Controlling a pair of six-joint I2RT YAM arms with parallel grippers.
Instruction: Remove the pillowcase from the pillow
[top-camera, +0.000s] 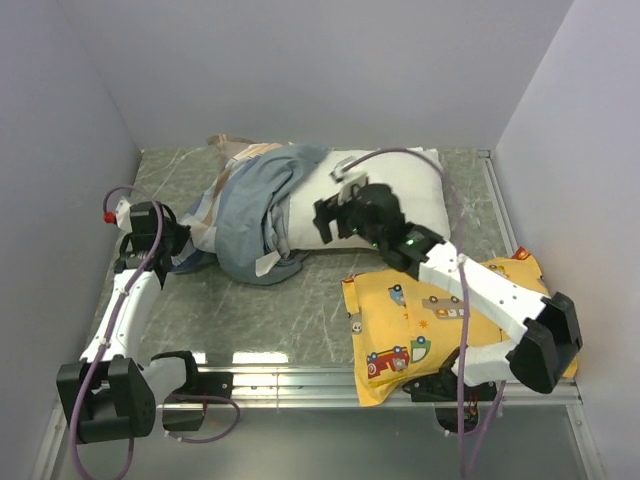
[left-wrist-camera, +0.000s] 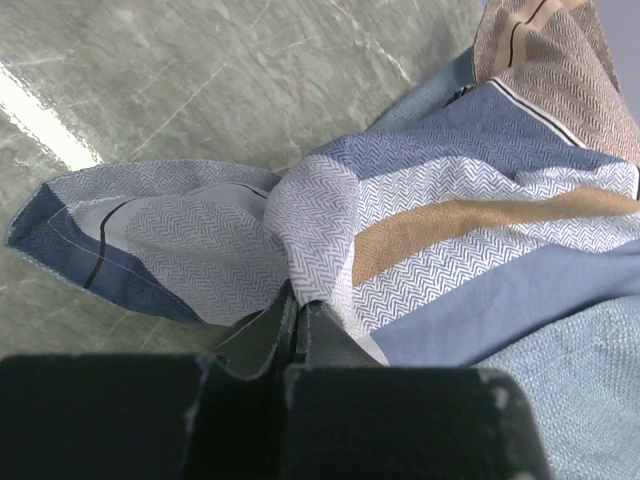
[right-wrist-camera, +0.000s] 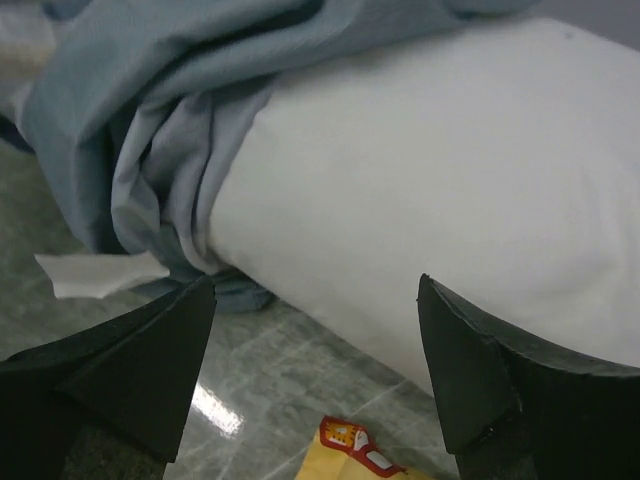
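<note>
The striped pillowcase (top-camera: 245, 210) is bunched over the left end of the white pillow (top-camera: 410, 185), whose right part lies bare. My left gripper (top-camera: 185, 247) is shut on a fold of the pillowcase (left-wrist-camera: 450, 220) at its left edge, the cloth pinched between the fingertips (left-wrist-camera: 300, 305). My right gripper (top-camera: 332, 212) hangs open at the pillow's near side with nothing between its fingers. In the right wrist view the gripper (right-wrist-camera: 315, 290) faces the bare pillow (right-wrist-camera: 430, 170), with the gathered blue-grey pillowcase (right-wrist-camera: 150, 100) to the left.
A yellow cartoon-vehicle cloth (top-camera: 440, 320) lies at the front right, under my right arm; its corner (right-wrist-camera: 350, 455) shows below the right fingers. A metal rail (top-camera: 300, 383) runs along the front edge. Walls close in on the left, back and right.
</note>
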